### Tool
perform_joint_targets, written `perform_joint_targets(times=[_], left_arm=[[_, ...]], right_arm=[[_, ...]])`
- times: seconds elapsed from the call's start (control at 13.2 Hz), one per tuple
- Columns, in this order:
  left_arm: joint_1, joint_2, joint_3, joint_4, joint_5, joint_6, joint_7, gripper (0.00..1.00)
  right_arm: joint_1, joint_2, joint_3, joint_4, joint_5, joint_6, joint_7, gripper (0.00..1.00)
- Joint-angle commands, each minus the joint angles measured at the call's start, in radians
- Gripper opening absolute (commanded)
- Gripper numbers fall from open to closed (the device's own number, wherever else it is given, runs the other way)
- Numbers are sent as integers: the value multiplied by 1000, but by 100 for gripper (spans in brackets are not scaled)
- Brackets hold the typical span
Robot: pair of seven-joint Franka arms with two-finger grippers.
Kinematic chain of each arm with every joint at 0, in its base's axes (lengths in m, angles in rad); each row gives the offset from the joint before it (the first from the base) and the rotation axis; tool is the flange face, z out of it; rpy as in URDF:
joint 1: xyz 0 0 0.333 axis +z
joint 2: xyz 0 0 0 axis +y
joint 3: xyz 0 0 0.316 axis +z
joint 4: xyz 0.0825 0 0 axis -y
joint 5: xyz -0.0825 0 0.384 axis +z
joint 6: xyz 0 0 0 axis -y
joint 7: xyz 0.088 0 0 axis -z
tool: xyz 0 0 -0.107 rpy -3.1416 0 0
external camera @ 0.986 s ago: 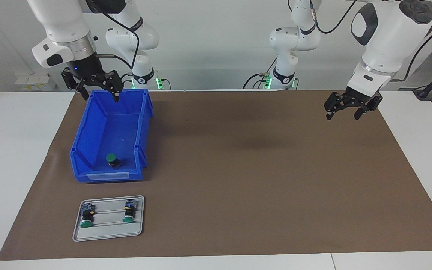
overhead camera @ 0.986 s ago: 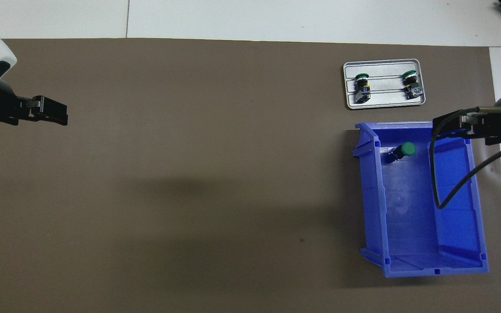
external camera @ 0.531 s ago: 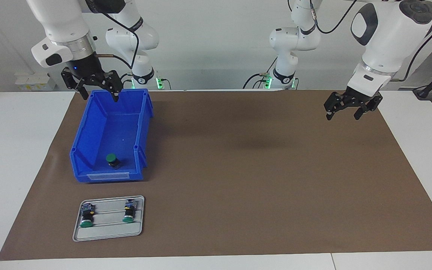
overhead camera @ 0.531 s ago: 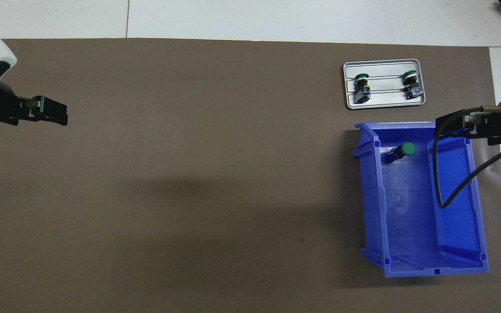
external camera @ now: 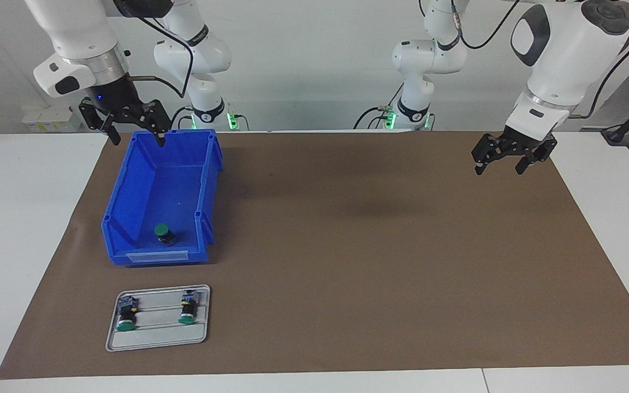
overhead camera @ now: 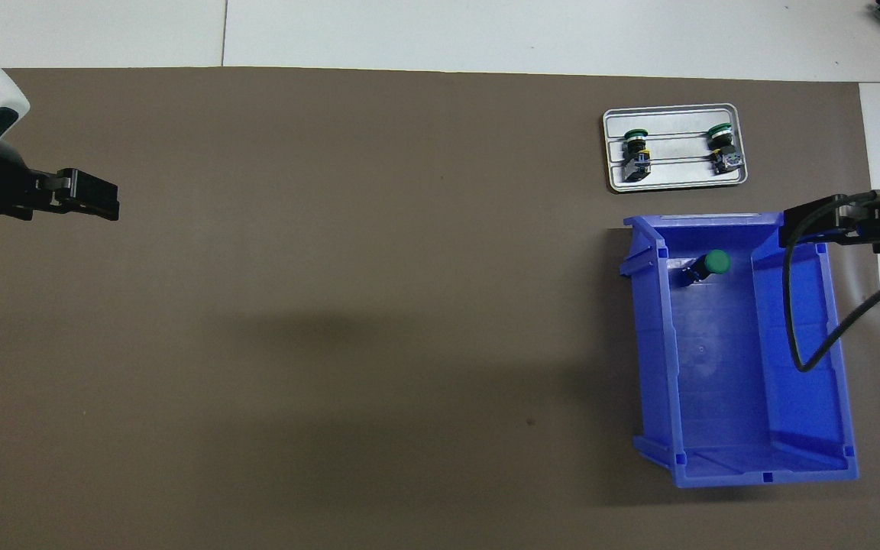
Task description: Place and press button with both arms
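One green-capped button (external camera: 164,233) (overhead camera: 707,266) lies in the blue bin (external camera: 129,191) (overhead camera: 799,359), at the bin's end farthest from the robots. Two more buttons (external camera: 125,319) (external camera: 186,312) lie on the grey tray (external camera: 156,338) (overhead camera: 677,174). My right gripper (external camera: 136,141) (overhead camera: 814,225) hangs open and empty above the bin's end farthest from the robots. My left gripper (external camera: 499,169) (overhead camera: 96,202) waits open and empty over the bare brown mat at the left arm's end of the table.
A brown mat (external camera: 374,245) covers most of the white table (external camera: 19,218). The tray sits on the mat just past the bin, farther from the robots. A black cable (overhead camera: 799,336) from the right arm loops over the bin.
My right gripper has drifted toward the right arm's end of the table, still open. The left arm and the buttons have not moved.
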Motion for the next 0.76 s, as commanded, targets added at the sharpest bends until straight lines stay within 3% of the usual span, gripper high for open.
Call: perform_joint_targets(times=[0.0, 0.68], left_arm=[[8, -30, -2, -37, -11, 14, 8, 100], [8, -30, -2, -39, -11, 14, 8, 100]], right_arm=[[62, -19, -68, -13, 18, -8, -18, 100], [61, -18, -71, -24, 32, -27, -15, 100]])
